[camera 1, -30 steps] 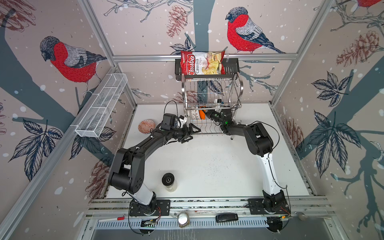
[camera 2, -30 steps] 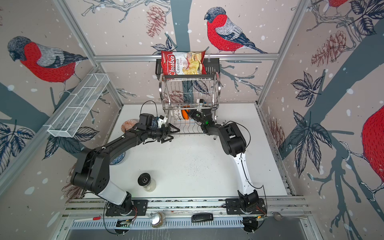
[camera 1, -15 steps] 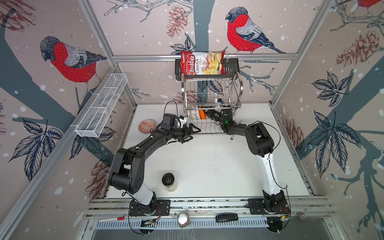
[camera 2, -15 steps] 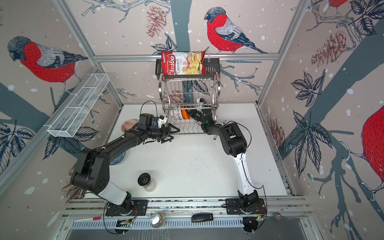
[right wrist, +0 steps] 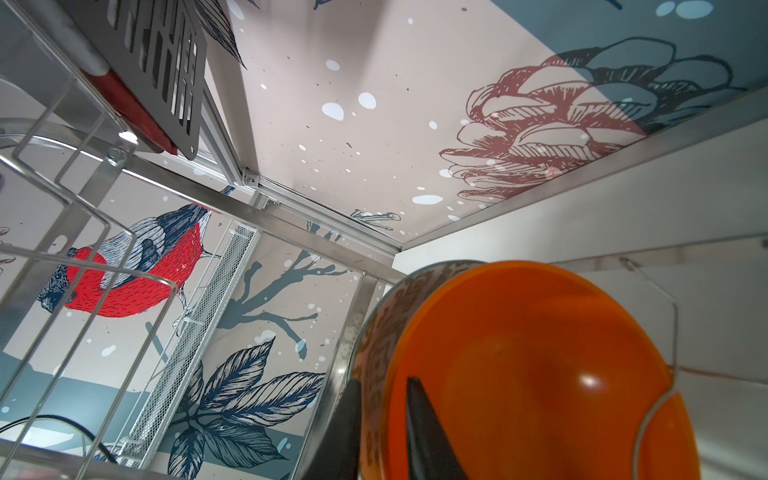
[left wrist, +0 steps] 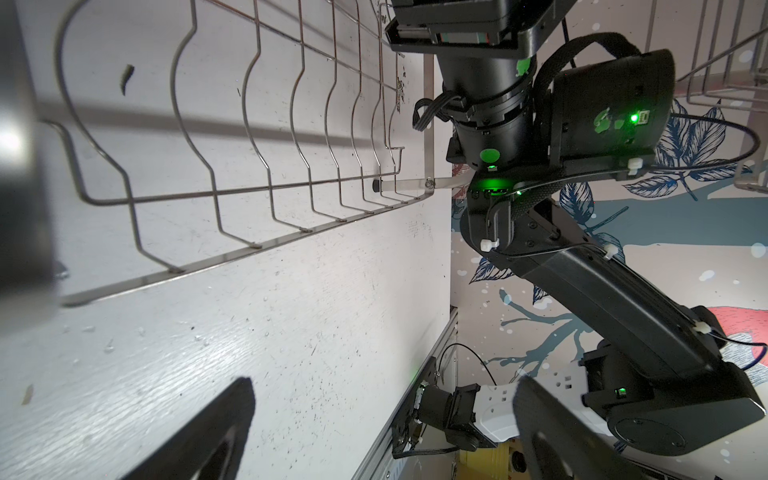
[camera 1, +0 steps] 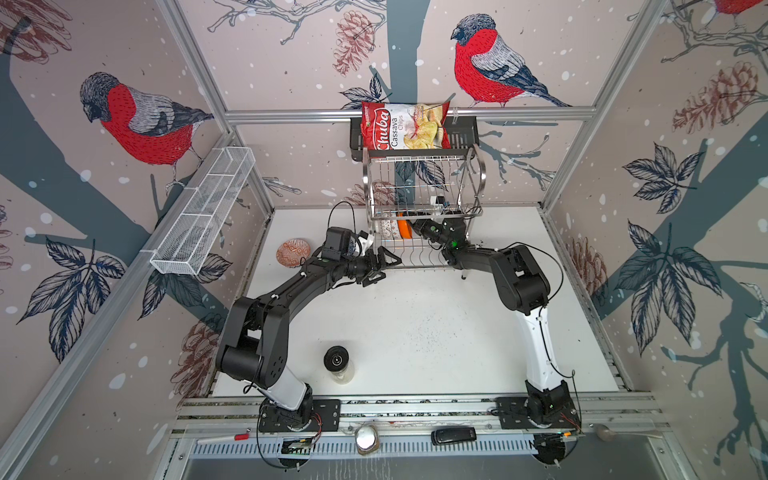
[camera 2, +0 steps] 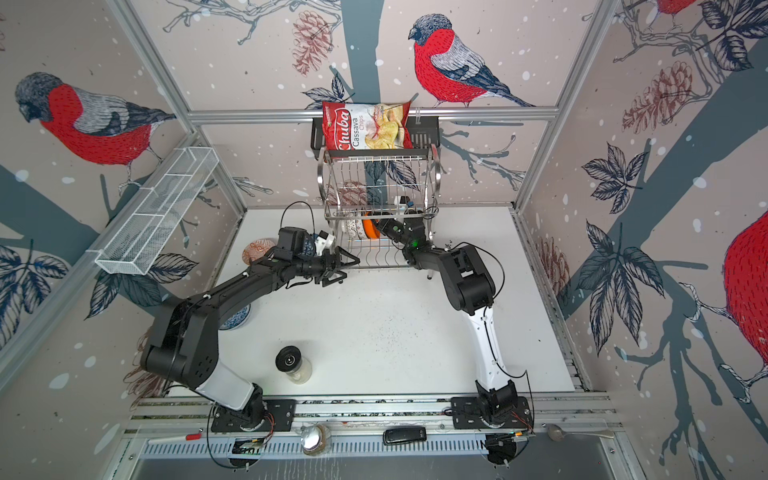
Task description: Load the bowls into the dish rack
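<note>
Movement since the earlier frames: none visible; both arms, the bowls and the rack sit as they did.
Right gripper [right wrist: 382,386]: reaches into the lower tier of the dish rack [camera 1: 481,178] from the rack's right side. Its fingers [right wrist: 428,428] stand close together, clamped astride the rim of the orange bowl [right wrist: 540,374], one finger inside the bowl and one outside it.
Orange bowl position: on edge in the lower tier, towards the rack's left end, seen in both top views [camera 1: 403,228] [camera 2: 368,228].
Pale patterned bowl [camera 1: 386,228]: also on edge in the lower tier, just beside the orange bowl on its left. The right wrist view shows the two bowls close against each other; whether the outer finger also bears on this one cannot be told.
Left gripper [camera 1: 386,272]: jaws spread wide and empty, at the front left corner of the rack, level with the lower tier.
Red-orange patterned bowl [camera 1: 293,252]: on the table [camera 1: 415,332], left of the rack, near the wall.
Blue floral bowl [camera 2: 239,320]: on the table, largely hidden under the left arm.
Upper tier: no bowl seen on it.
Other items: black-lidded jar [camera 1: 336,359] upright on the near part of the table, well apart from the rack.
</note>
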Robot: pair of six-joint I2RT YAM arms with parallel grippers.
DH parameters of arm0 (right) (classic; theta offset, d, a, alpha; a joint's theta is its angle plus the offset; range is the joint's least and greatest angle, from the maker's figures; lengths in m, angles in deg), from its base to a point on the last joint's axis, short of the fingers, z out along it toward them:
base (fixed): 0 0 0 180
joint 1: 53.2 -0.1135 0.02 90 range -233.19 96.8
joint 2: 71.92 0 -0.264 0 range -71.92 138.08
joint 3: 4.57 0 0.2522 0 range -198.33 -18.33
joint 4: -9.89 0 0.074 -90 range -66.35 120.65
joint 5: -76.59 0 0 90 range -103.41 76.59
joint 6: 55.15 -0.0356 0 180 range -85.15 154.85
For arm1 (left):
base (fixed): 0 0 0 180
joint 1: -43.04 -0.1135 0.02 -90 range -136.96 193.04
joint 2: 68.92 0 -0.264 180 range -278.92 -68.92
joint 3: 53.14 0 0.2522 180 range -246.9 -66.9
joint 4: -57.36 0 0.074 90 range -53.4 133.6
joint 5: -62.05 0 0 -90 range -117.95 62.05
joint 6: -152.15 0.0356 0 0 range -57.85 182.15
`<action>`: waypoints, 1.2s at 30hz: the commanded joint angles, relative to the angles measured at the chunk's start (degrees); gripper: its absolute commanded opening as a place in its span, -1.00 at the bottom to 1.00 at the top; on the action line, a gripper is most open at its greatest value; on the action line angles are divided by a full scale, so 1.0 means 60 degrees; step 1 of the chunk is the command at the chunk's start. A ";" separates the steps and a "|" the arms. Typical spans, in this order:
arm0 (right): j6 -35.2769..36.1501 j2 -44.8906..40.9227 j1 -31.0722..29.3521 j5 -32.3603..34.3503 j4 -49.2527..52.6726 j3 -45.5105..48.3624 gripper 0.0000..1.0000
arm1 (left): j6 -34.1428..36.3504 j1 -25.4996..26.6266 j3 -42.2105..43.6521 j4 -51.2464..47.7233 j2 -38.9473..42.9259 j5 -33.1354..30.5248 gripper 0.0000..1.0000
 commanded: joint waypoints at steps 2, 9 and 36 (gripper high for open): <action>-0.0175 -0.0216 0.0004 0.0172 -0.0530 0.0223 -0.57 | 0.0066 0.0011 0.0033 0.0119 0.0079 0.0144 0.95; -0.0231 -0.0403 -0.0002 0.0249 -0.0791 0.0625 -0.56 | 0.0039 0.0020 0.0056 0.0133 0.0099 0.0138 0.95; -0.0528 -0.1387 0.0076 0.0483 -0.1794 0.2453 -0.51 | 0.0015 0.0101 0.0042 0.0118 0.0123 0.0103 0.95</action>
